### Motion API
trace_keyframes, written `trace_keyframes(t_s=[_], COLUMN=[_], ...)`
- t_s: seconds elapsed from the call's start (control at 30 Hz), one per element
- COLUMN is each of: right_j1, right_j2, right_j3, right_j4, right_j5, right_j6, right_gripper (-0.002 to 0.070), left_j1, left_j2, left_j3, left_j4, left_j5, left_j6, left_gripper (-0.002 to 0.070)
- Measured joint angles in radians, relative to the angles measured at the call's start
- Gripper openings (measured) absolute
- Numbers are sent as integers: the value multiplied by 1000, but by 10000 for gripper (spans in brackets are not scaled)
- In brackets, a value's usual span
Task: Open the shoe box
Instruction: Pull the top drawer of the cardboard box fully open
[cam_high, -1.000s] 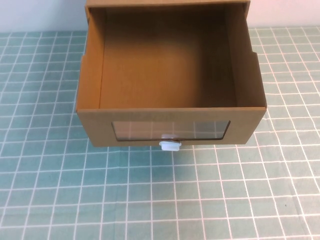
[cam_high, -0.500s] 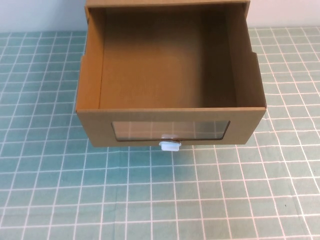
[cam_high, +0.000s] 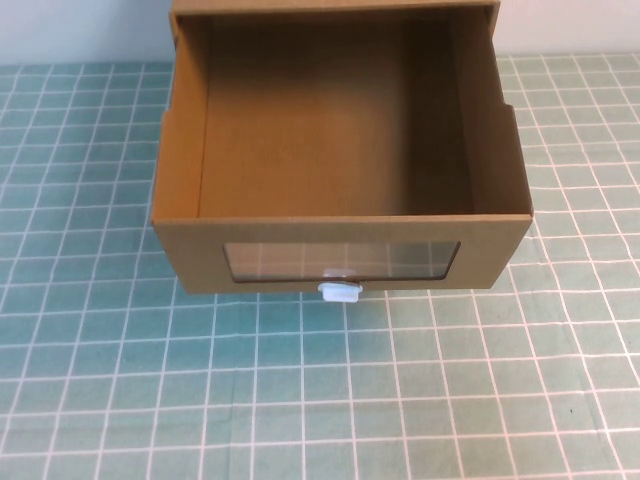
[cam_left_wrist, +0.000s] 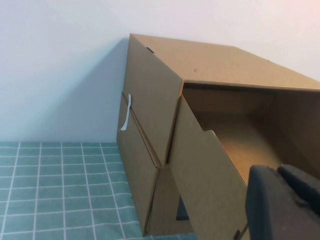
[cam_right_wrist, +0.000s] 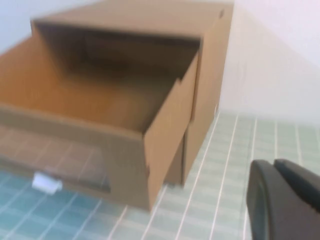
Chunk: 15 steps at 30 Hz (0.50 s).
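**Drawer out, arms off the box**

The shoe box (cam_high: 340, 130) sits at the 12 o'clock end of the green grid mat (cam_high: 100, 380). Its drawer (cam_high: 180, 170) is drawn well out of the outer sleeve (cam_left_wrist: 200, 60) toward 6 o'clock, so the opening looks done. What remains is to keep both arms clear and back away without nudging the light cardboard or pushing the drawer in.

Neither arm shows in the high view. The left gripper (cam_left_wrist: 282, 202) hangs beside the drawer's left wall, at roughly 8 o'clock of the box; whether it is parted or closed cannot be told. The right gripper (cam_right_wrist: 285, 197) hovers over the mat at about 4 o'clock, jaws together on nothing.

The box is plain brown cardboard, and the drawer is empty inside. Its front panel carries a clear window (cam_high: 340, 260), with a small white pull tab (cam_high: 339, 291) at its 6 o'clock edge.
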Motion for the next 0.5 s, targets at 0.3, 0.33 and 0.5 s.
trace_keyframes(t_s=[0.3,0.33,0.5], right_j1=[0,0,0], right_j2=[0,0,0], right_j3=[89,98,139], right_j4=[0,0,0], right_j5=[44,48,80], right_j6=[0,0,-2], right_gripper=[-13,-13,-13], left_j1=[0,0,0], left_j2=[0,0,-14], left_j3=[0,0,20], left_j4=[0,0,39], left_j5=[2,4,4], left_j6=[0,0,0], left_gripper=[-5,-5,-5])
